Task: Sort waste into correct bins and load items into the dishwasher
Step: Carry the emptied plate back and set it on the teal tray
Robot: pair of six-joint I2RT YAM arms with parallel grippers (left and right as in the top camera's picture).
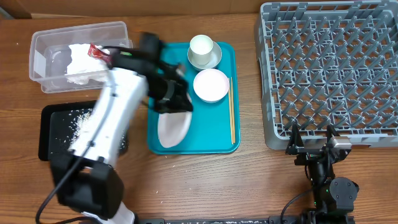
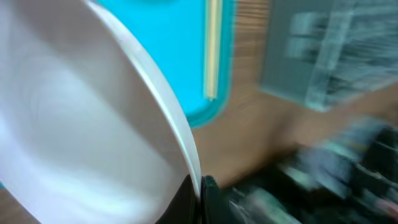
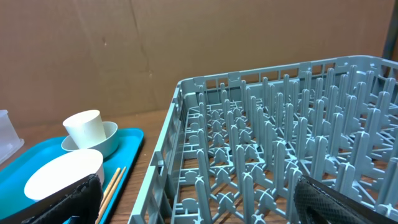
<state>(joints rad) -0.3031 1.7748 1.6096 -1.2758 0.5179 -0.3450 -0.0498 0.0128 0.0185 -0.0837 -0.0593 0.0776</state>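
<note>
My left gripper (image 1: pixel 175 106) is shut on the rim of the white round plate (image 1: pixel 173 127) and holds it tilted over the teal tray (image 1: pixel 221 127); the wrist view shows the plate (image 2: pixel 81 124) pinched between the fingers (image 2: pixel 200 196). The white bowl (image 1: pixel 211 84), the pale cup (image 1: pixel 201 47) in its small grey bowl and the chopsticks (image 1: pixel 232 111) lie on the teal tray. The clear tub (image 1: pixel 46 50) holds the white napkin (image 1: pixel 81 56) and red-and-white wrapper (image 1: pixel 97 51). Rice scraps (image 1: pixel 78 121) lie in the black tray (image 1: pixel 48 134). My right gripper (image 1: pixel 312 135) is open by the grey rack (image 1: pixel 329 68).
The right wrist view shows the rack's pegs (image 3: pixel 273 155) just ahead, with the bowl (image 3: pixel 65 174), cup (image 3: pixel 84 127) and chopsticks (image 3: pixel 111 182) on the teal tray at left. A cardboard wall stands behind the table.
</note>
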